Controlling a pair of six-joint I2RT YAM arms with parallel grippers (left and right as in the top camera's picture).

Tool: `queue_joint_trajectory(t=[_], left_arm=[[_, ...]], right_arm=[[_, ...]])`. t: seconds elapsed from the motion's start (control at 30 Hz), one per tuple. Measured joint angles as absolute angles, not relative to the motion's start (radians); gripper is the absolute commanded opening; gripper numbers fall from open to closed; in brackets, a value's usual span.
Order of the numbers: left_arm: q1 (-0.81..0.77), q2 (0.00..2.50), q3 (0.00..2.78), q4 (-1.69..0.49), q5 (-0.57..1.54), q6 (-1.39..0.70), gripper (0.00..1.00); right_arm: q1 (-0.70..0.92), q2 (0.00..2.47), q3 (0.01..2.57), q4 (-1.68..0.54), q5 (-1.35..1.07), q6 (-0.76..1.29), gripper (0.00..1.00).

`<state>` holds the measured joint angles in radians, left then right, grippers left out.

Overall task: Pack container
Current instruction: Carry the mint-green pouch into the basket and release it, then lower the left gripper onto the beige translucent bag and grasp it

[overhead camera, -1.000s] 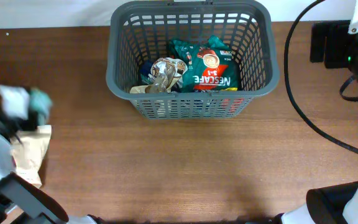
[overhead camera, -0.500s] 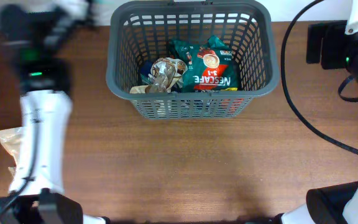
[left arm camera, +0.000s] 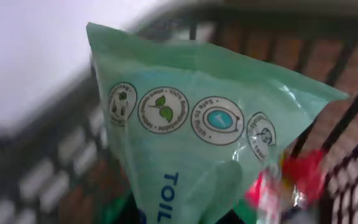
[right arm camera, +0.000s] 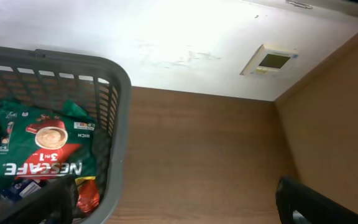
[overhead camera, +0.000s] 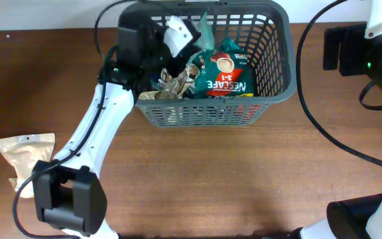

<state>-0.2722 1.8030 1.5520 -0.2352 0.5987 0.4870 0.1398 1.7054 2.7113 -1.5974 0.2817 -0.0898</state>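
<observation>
The container [overhead camera: 280,86] sits at the far edge of the table [overhead camera: 211,172], holding a Nescafe packet [overhead camera: 225,76] and a crumpled pouch [overhead camera: 176,78]. My left gripper [overhead camera: 191,34] clamps a pale green packet [left arm camera: 191,124] over it, fingers hidden; the right gripper [right arm camera: 173,202] has its jaws apart.

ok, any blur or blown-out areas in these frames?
Left wrist: the pale green packet fills the frame with its print readable, but the container behind it is blurred. Right wrist: the white wall is close to blown out, while the Nescafe packet is sharp. Overhead: evenly lit, but the left gripper and its packet are motion-blurred.
</observation>
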Motion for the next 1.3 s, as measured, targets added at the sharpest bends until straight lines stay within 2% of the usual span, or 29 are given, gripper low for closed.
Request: queue_joint_trajectory(t=[0.03,0.07,0.17,0.2,0.23,0.3,0.33,0.37,0.4,0.47,0.7,0.87,1.03,1.13,1.17,1.2,1.3], left_arm=[[-0.272,1.807,1.551,-0.267,0.572,0.511,0.13],[-0.272,1.809,1.551,-0.304,0.546,0.538,0.26],[-0.272,1.81,1.55,-0.382,0.464,0.601,0.72],[-0.272,1.81,1.55,-0.395,0.439,0.615,0.93],[-0.272,1.81,1.55,-0.401,0.419,0.626,0.99],[-0.272,1.81,1.55,-0.401,0.387,0.64,0.99],[-0.272,1.81,1.55,-0.4,0.377,0.645,0.94],[-0.272,1.81,1.55,-0.397,0.368,0.648,0.84],[-0.272,1.809,1.551,-0.387,0.36,0.649,0.79],[-0.272,1.809,1.551,-0.358,0.35,0.659,0.77],[-0.237,1.784,1.74,-0.271,0.263,0.659,0.77],[-0.117,1.666,1.877,-0.309,-0.008,0.656,0.82],[0.068,1.6,1.906,-0.543,-0.17,0.66,0.87],[0.178,1.63,1.901,-0.703,-0.182,0.679,0.87],[0.217,1.649,1.897,-0.756,-0.176,0.682,0.92],[0.262,1.668,1.887,-0.802,-0.165,0.688,0.93],[0.363,1.696,1.844,-0.827,-0.115,0.689,0.97]], right_arm=[[0.14,1.705,2.711,-1.599,0.281,-0.09,0.99],[0.14,1.705,2.711,-1.599,0.277,-0.09,0.99],[0.14,1.706,2.711,-1.6,0.271,-0.09,0.99],[0.14,1.706,2.711,-1.6,0.271,-0.09,0.99],[0.14,1.705,2.711,-1.6,0.27,-0.09,0.99],[0.14,1.705,2.711,-1.6,0.27,-0.089,0.99],[0.14,1.705,2.711,-1.601,0.27,-0.091,0.99],[0.14,1.706,2.711,-1.601,0.27,-0.09,0.99],[0.14,1.706,2.711,-1.6,0.27,-0.09,0.99],[0.14,1.705,2.711,-1.601,0.27,-0.09,0.99],[0.14,1.706,2.711,-1.601,0.268,-0.09,0.99],[0.14,1.706,2.711,-1.601,0.267,-0.089,0.99],[0.14,1.706,2.711,-1.601,0.258,-0.089,0.99],[0.139,1.706,2.711,-1.6,0.251,-0.09,0.99],[0.14,1.705,2.711,-1.6,0.249,-0.09,0.99],[0.14,1.706,2.711,-1.6,0.248,-0.09,0.99],[0.14,1.705,2.711,-1.599,0.244,-0.091,0.99]])
